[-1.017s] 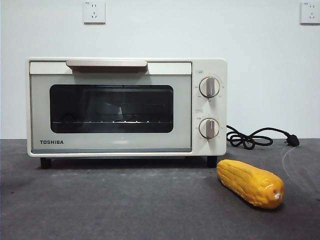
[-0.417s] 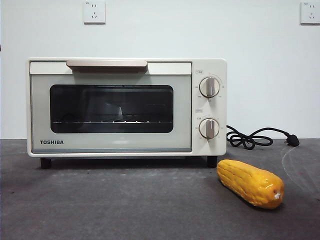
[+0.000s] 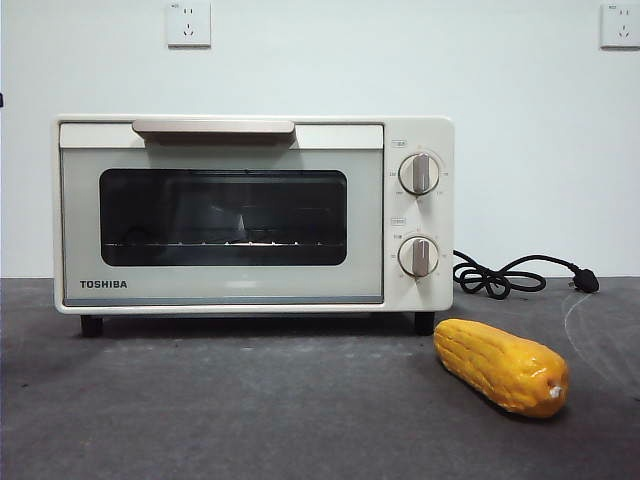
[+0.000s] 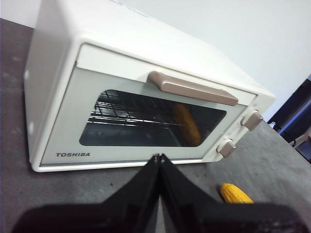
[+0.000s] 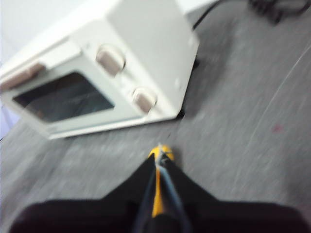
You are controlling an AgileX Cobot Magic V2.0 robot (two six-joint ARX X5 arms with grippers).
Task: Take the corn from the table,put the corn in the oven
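The corn [image 3: 502, 367] is lying near the table's [image 3: 250, 410] front right, before the closed oven [image 3: 255, 215]; the left gripper [image 4: 159, 157] and right gripper [image 5: 159, 156] are hovering with jaws together.

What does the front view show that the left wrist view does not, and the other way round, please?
Only the front view shows the black cord behind the corn and two wall sockets. Only the left wrist view shows the left gripper, shut, above the table facing the oven. Both show the oven's closed door, handle, two knobs and the corn lying on the table.
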